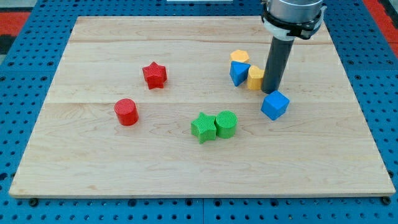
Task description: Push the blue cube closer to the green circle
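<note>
Small, rigid blue cube (275, 104) on smooth wooden surface (93, 155), likely light and easily slid. Rod tool tip (270, 92) holding nothing, just behind cube's far edge. Best pushed on right face, leftward toward green circle (226, 124).

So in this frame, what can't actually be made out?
- Camera view: the yellow block beside the dark rod is partly covered by it, so its shape is unclear.
- My tip touching the blue cube or just short: cannot tell.
- The arm above the rod is cut off by the view's top.
</note>
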Action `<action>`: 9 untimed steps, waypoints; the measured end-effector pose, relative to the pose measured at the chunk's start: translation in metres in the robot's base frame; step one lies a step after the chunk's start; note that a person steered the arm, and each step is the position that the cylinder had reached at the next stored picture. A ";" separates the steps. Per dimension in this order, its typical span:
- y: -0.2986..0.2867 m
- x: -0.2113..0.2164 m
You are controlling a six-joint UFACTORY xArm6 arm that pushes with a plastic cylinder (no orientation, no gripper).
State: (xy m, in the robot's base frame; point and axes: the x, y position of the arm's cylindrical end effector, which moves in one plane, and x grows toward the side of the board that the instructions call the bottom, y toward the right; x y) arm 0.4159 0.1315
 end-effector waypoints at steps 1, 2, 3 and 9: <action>0.000 0.017; -0.003 0.039; -0.001 0.031; 0.020 0.079</action>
State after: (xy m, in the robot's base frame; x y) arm 0.4951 0.1517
